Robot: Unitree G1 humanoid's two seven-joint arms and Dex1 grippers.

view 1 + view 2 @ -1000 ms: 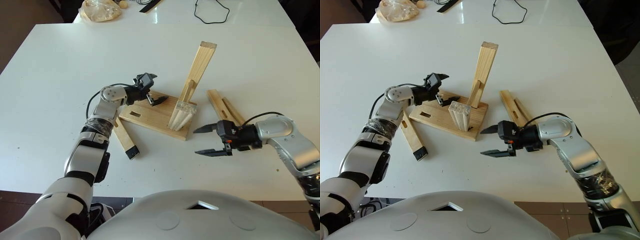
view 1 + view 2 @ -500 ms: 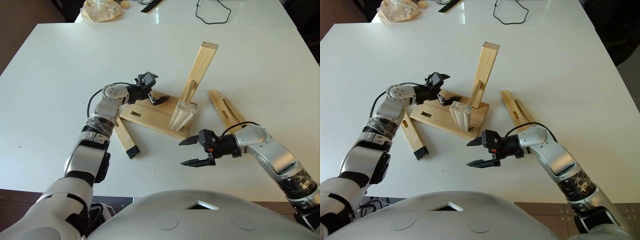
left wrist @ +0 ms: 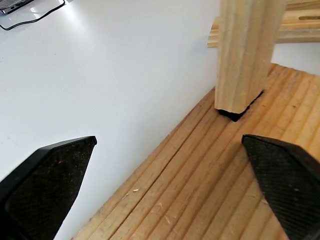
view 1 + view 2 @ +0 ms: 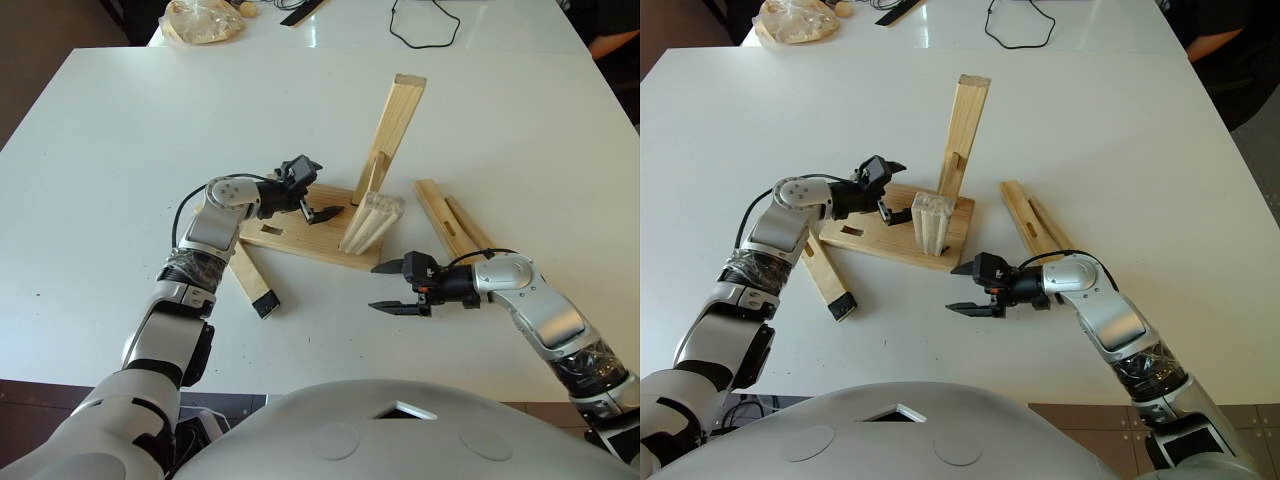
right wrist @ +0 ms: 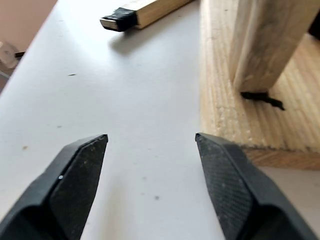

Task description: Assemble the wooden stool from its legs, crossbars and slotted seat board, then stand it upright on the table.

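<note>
Right wrist view: the right gripper hangs empty, its black cross-hatched fingers part open over the glossy white table, just short of the grooved seat board. Two like square legs stand slotted in it. Beyond, the left gripper gapes wide over the board, holding nothing.
</note>
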